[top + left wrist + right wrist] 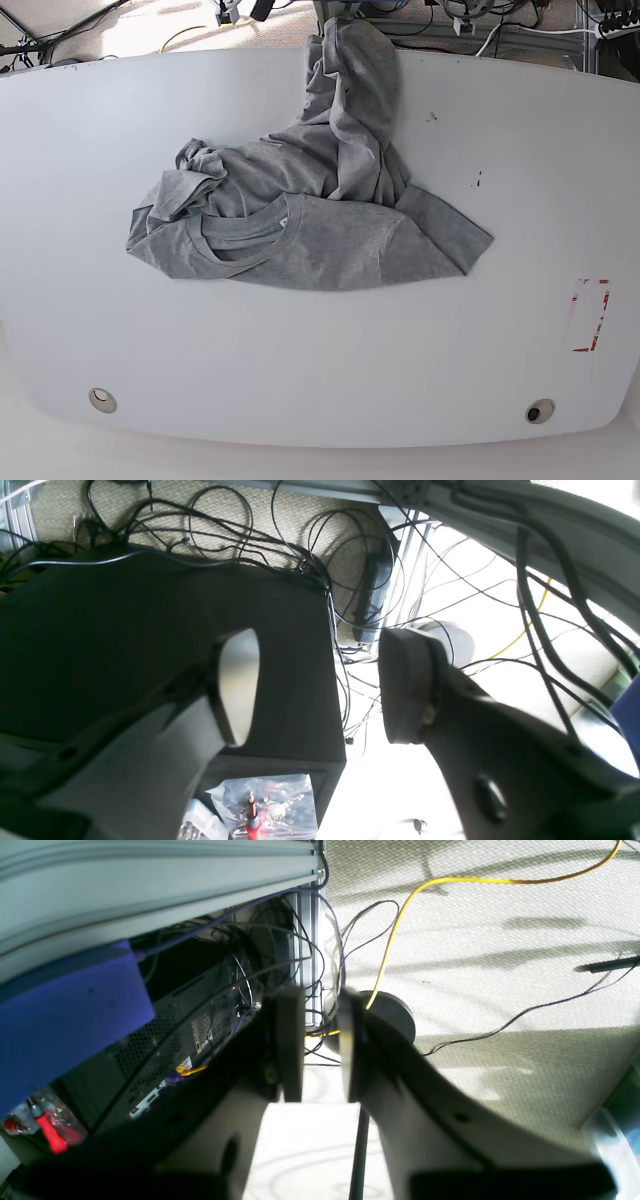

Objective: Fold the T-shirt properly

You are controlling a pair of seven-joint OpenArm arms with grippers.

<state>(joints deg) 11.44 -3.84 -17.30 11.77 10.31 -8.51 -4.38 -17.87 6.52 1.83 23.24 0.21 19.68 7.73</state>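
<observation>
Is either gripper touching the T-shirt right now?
Apart. The base view shows the T-shirt crumpled alone on the table, no arm near it; both wrist views show no cloth between the jaws.

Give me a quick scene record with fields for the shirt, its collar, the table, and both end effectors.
Garment: crumpled heather-grey short-sleeved cotton T-shirt, unfolded, one part trailing to the table's far edge
Collar: ribbed crew neck, facing up
Surface: white table
Left end effector: open, empty, off the table above the floor cables
Right end effector: narrow gap between fingers, empty, off the table
</observation>
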